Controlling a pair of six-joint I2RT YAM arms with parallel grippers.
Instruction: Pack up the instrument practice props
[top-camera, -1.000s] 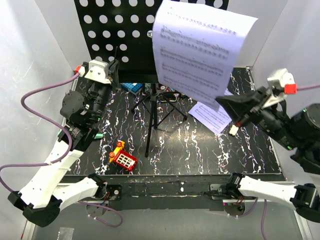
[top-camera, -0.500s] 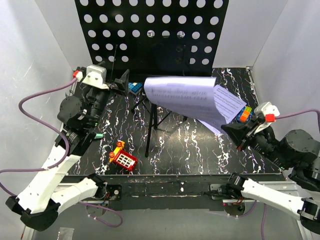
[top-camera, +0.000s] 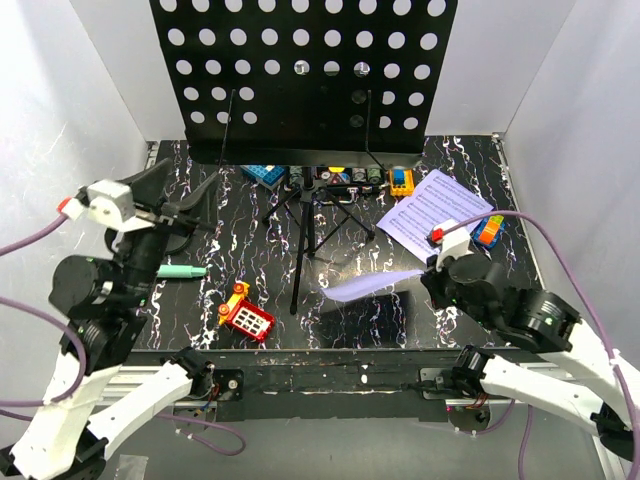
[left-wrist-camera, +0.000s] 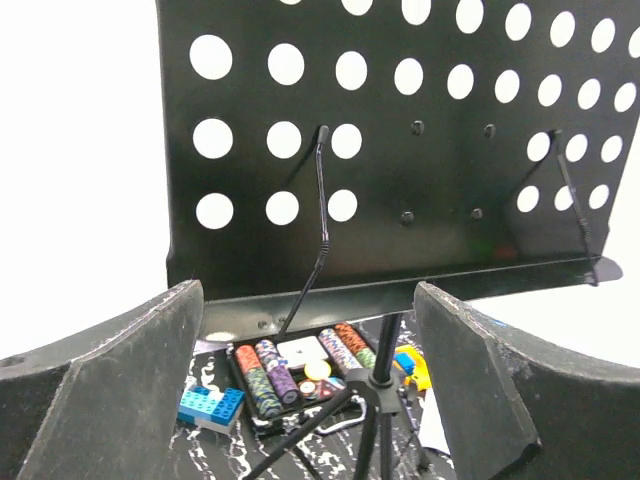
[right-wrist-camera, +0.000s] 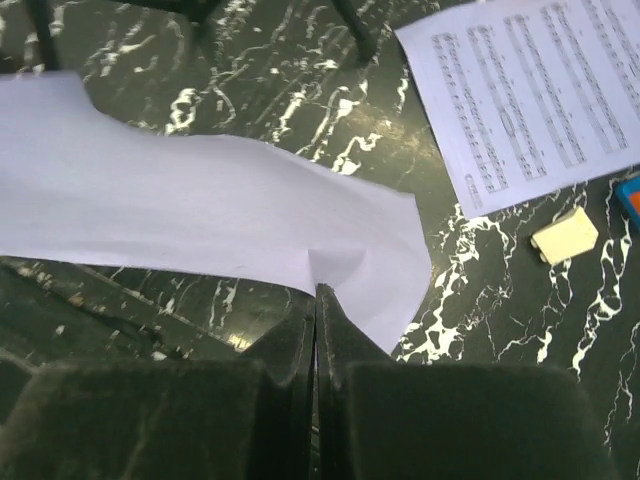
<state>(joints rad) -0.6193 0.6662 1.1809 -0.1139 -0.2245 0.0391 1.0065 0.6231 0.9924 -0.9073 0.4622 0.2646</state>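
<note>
The black music stand's hole-punched desk (top-camera: 300, 80) (left-wrist-camera: 400, 130) rises at the back on a tripod (top-camera: 310, 215). My right gripper (top-camera: 425, 272) (right-wrist-camera: 317, 290) is shut on the right end of a white sheet-music page (top-camera: 365, 288) (right-wrist-camera: 200, 200), holding it low over the table, blank side up. A second page (top-camera: 435, 215) (right-wrist-camera: 530, 95) lies flat at the right. My left gripper (top-camera: 180, 205) (left-wrist-camera: 310, 300) is open and empty, facing the desk from the left. The mint-green microphone (top-camera: 180, 271) lies below it.
An open case of poker chips (top-camera: 335, 178) (left-wrist-camera: 300, 365) sits under the desk, with a blue brick (top-camera: 265, 174) beside it. A red-and-yellow toy (top-camera: 246, 315) lies near the front. Small coloured toys (top-camera: 489, 230) and a cream block (right-wrist-camera: 565, 235) lie at the right.
My right gripper carried the page from up by the desk down towards the table. My left gripper opened and drew back to the left, away from the stand.
</note>
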